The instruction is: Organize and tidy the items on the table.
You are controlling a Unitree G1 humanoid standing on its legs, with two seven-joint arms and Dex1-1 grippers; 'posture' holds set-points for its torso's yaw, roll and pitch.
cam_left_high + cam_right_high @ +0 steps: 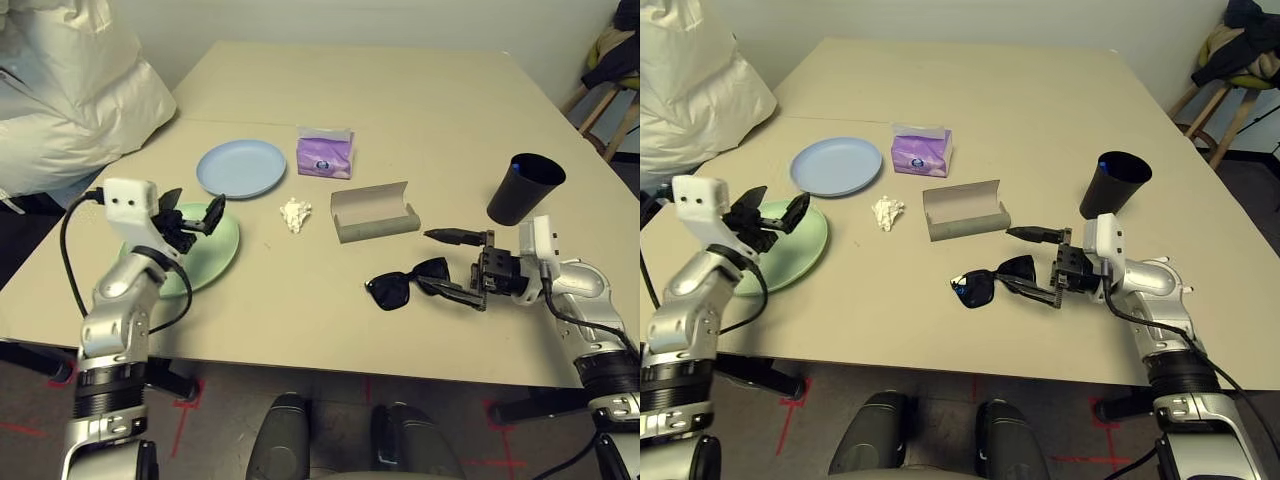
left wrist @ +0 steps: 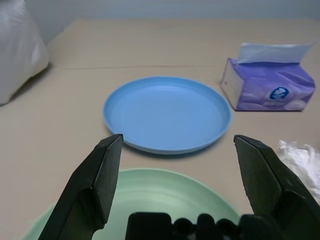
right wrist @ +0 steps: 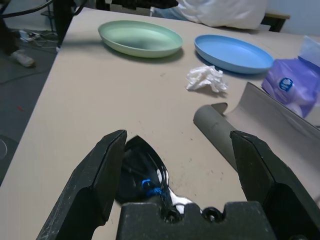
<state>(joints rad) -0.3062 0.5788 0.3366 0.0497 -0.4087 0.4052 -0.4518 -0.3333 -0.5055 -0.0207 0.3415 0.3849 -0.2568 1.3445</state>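
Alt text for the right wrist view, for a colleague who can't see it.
Open right pincer pointed at black sunglasses on the table; an open grey case beside them, and farther off crumpled white tissue, green plate, blue plate and purple tissue pack.

Silver forearms (image 1: 120, 310) with black ribbed bands (image 1: 108, 390), white wrist housings (image 1: 130, 207) and black cables (image 1: 66, 262) behind black two-fingered pincers (image 1: 188, 226)
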